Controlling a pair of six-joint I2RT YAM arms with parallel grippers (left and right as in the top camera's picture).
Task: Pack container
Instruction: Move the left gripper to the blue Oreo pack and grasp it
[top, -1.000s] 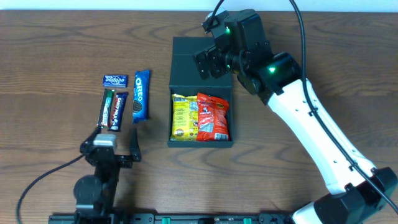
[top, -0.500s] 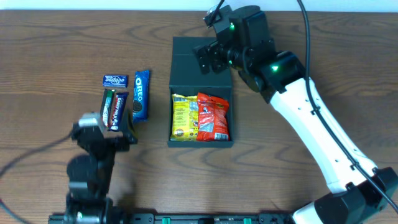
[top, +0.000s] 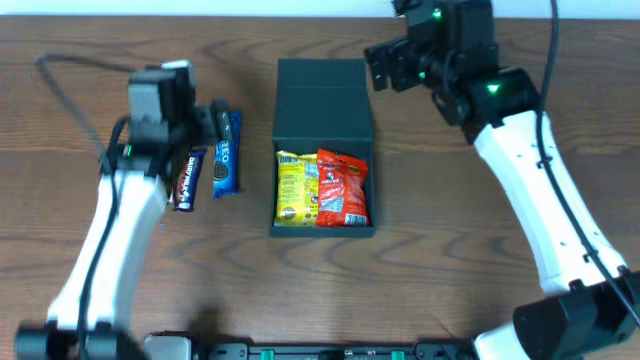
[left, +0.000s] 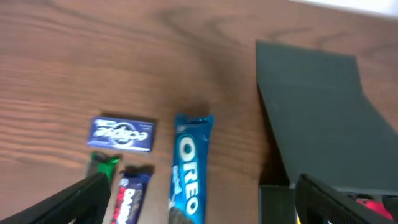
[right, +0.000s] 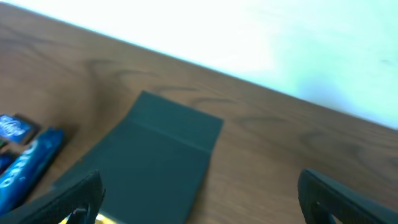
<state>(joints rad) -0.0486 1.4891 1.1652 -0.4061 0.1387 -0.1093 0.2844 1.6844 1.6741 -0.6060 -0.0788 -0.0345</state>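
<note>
The dark container sits mid-counter, flap lid laid back flat, with a yellow packet and a red packet side by side inside. The left claw hangs over the Oreo pack beside a chocolate bar; the right claw hovers by the lid's far right corner

The container is matte dark teal-black. Inside it sit a yellow packet and a red packet. To its left, the Oreo pack is bright blue with white lettering. The counter is brown woodgrain.
</note>
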